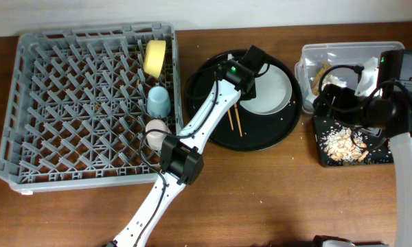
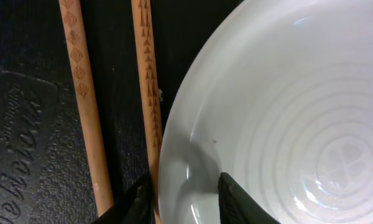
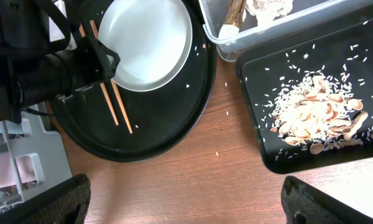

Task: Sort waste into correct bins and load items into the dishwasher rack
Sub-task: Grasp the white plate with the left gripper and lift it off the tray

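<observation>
The grey-white plate point(image 1: 275, 92) point(image 2: 286, 93) point(image 3: 149, 43) lies in the round black tray point(image 1: 261, 137). My left gripper point(image 2: 181, 199) point(image 1: 250, 65) is closing its jaws around the plate's left rim. Two wooden chopsticks point(image 2: 87, 106) point(image 1: 233, 120) point(image 3: 112, 93) lie beside it on the tray. The yellow bowl point(image 1: 154, 58), light blue cup point(image 1: 158, 101) and pink-white cup point(image 1: 156, 128) stand in the grey rack point(image 1: 69, 103). My right gripper point(image 3: 186, 199) point(image 1: 327, 103) is open and empty above bare table. White tissue point(image 3: 270, 6) and a brown wrapper point(image 3: 233, 12) lie in the clear tub point(image 1: 329, 51). Crumbs point(image 3: 311, 118) lie in the black tray point(image 3: 360, 62).
Loose rice grains are scattered on the wooden table point(image 3: 224, 149) between the round tray and the black rectangular tray point(image 1: 350, 158). My left arm point(image 1: 182, 158) reaches across the rack's right edge. My right arm point(image 1: 405, 158) stands over the right side.
</observation>
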Robot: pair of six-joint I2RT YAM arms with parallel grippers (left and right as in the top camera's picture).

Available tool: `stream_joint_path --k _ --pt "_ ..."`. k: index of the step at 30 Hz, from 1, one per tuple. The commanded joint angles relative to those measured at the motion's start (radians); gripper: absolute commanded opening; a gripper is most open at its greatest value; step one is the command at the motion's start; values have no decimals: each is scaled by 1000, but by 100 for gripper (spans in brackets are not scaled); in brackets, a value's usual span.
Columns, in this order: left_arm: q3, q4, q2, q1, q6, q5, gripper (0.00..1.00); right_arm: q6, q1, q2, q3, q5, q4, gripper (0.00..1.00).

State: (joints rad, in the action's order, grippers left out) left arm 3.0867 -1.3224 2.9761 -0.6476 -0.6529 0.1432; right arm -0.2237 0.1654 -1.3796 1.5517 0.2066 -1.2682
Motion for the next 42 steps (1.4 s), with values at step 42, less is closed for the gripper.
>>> stream_joint_path --k 42 --pt "34 -246 -513 257 649 922 0 7 5 -2 -7 -9 0 98"
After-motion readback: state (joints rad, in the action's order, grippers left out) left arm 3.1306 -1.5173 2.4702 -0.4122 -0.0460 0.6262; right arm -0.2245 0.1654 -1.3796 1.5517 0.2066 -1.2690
